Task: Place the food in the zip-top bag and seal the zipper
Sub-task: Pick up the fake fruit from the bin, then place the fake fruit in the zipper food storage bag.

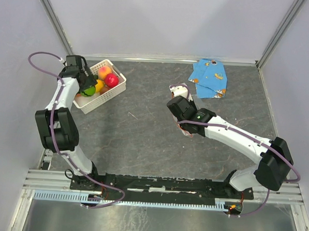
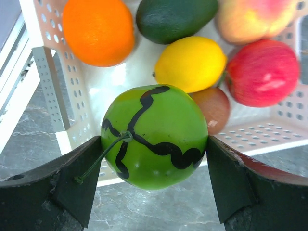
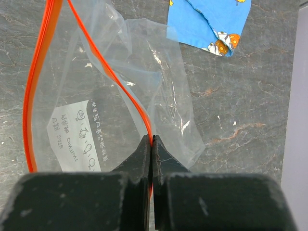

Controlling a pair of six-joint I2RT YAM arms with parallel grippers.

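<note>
your left jaws are clamped wide on the green striped fruit (image 2: 154, 137). it sits right btw them, touching the inner face of both pads (image 2: 89, 168), w/ its thin stem pointing at the left pad. it shows in front of the near rim of the white basket (image 2: 48, 72), w/ grey worktop (image 2: 144, 211) below it.

beyond these jaws, inside the basket, lies the other food:
- orange fruit (image 2: 97, 30) ahead to the left
- dark green fruit (image 2: 173, 18) straight ahead at the far side
- yellow fruit (image 2: 190, 62) just past the green striped one
- red fruit (image 2: 263, 72) ahead to the right
- peach-pink fruit (image 2: 252, 19) behind the red one
- a small brownish fruit (image 2: 214, 108) tucked btw yellow & red, just past the right pad

your right jaws are pinched tight on the zipper (image 3: 113, 77), no gap btw them. the red-orange strip runs straight into the seam where they meet.

the bag (image 3: 72, 86) spreads out ahead of these jaws & to their left, hanging from them above the worktop. its white printed label (image 3: 72, 139) is just left of the tips. the mouth gapes: a second red-orange strip curves away well to the left of the pinched one.

the blue cloth (image 3: 207, 21) lies ahead & to the right of these jaws, near the bag's far edge. can't tell if the two touch.
</note>
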